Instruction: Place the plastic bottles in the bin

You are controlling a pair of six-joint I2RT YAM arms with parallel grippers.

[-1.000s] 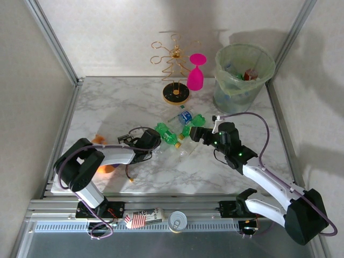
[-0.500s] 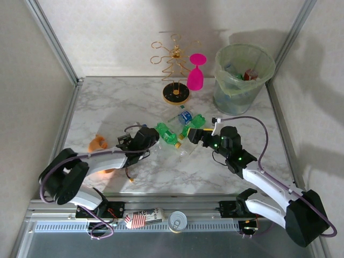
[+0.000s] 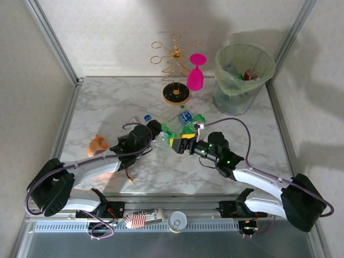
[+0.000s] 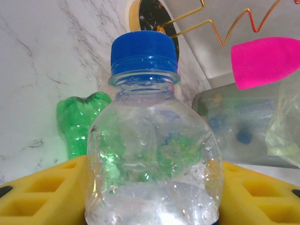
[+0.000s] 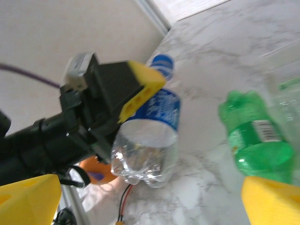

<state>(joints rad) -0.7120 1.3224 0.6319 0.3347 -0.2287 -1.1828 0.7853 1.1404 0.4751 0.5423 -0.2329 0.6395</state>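
Left end effector (image 3: 152, 130) clamped on a clear blue-capped bottle (image 4: 150, 140), mid-frame.
I reached in and took it this past second; right end effector (image 3: 181, 143) came alongside, gaping, empty; bin (image 3: 236, 99) stands upper right.

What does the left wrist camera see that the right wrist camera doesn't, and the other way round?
Left wrist extras: the pink wine glass, the gold wire rack and the bin behind.
Right wrist extras: the left gripper seen from outside, the clear bottle's blue label, and an orange thing.
Shared: the clear bottle with its blue cap, clamped in the left gripper; a green bottle in each, maybe not the same one; and the marble table.
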